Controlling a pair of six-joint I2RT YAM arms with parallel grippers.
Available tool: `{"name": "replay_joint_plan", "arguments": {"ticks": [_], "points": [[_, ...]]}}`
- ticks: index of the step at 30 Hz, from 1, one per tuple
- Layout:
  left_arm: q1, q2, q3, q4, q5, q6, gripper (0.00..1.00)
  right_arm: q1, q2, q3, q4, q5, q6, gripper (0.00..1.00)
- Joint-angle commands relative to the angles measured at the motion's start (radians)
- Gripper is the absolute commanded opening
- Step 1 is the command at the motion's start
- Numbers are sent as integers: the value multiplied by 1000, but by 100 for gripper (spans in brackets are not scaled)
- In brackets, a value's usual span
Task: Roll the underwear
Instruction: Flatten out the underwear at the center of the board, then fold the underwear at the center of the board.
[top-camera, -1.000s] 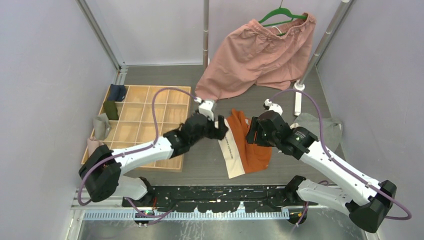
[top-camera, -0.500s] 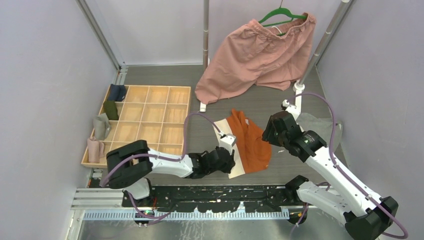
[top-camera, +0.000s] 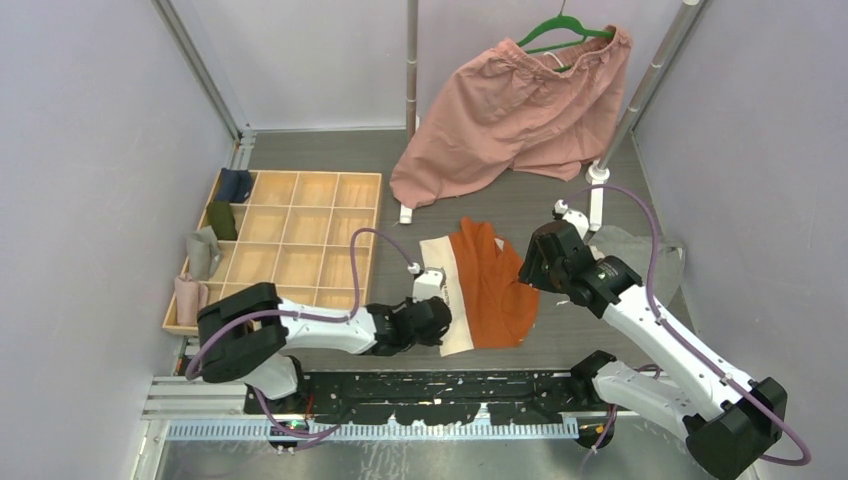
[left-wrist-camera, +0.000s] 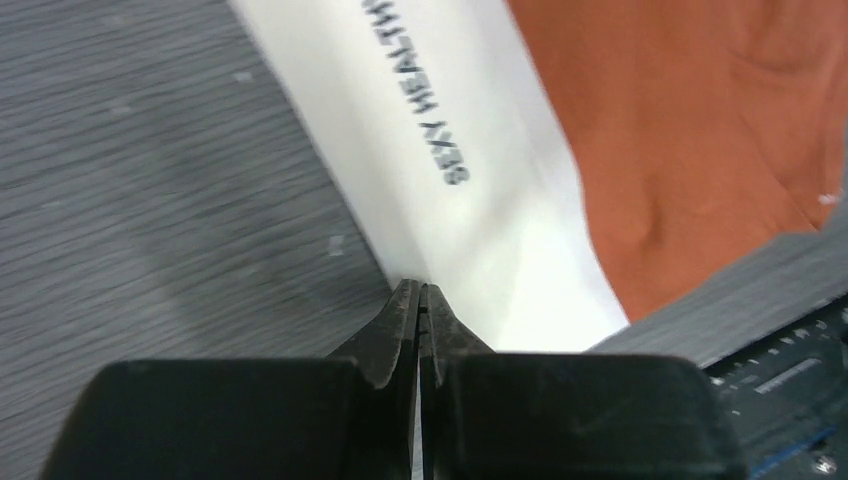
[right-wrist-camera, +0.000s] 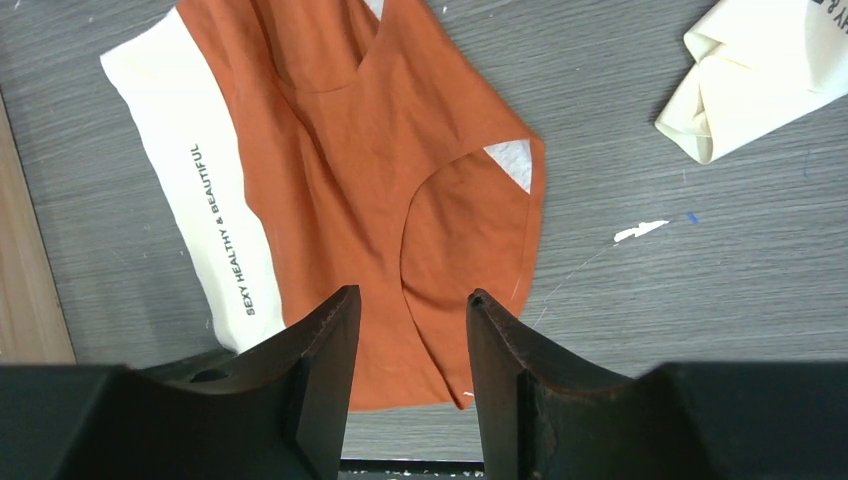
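- Rust-orange underwear (top-camera: 495, 285): lies flat and spread open on the grey surface (top-camera: 400, 180), at centre between the two arms.
- Orientation: cream waistband (top-camera: 447, 295) on the left side, orange body to the right of it, with the crotch end pointing right. The long axis follows the waistband, running from far to near, the near end leaning slightly right.
- Marking: dark lettering runs along the waistband, partly readable in both wrist views.
- Left hand (left-wrist-camera: 420, 300): low at the near end of the waistband, fingers pressed together, tips at the band's edge. Whether cloth is nipped between them cannot be told.
- Right hand (right-wrist-camera: 405, 300): above the garment's right side, fingers apart, nothing between them, orange cloth showing in the gap.
- Grey underwear (top-camera: 645, 250): crumpled, with cream trim, to the right of the right arm and apart from the orange piece.
- Pink shorts (top-camera: 510, 115): on a green hanger (top-camera: 560, 30) at the far side.
- Wooden compartment tray (top-camera: 300, 240): at left, small dark items in its left cells.
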Motion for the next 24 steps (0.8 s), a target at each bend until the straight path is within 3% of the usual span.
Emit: {"name": "replay_joint_plan", "arguments": {"ticks": [1, 8, 11, 17, 21, 24], "points": [[88, -75, -37, -167, -66, -26, 1, -5, 13, 5, 48, -22, -16, 49], [317, -107, 33, -253, -25, 129, 1, -5, 22, -3, 62, -39, -24, 50], [330, -132, 95, -232, 24, 213, 1, -5, 42, 11, 71, -60, -36, 51], [186, -164, 119, -81, 99, 265, 1, -12, 63, 26, 83, -46, -45, 48], [44, -44, 152, -34, 96, 243, 1, -21, 69, 23, 93, -56, -40, 48], [2, 41, 154, -1, 100, 197, 1, -24, 71, 21, 98, -66, -42, 51]]}}
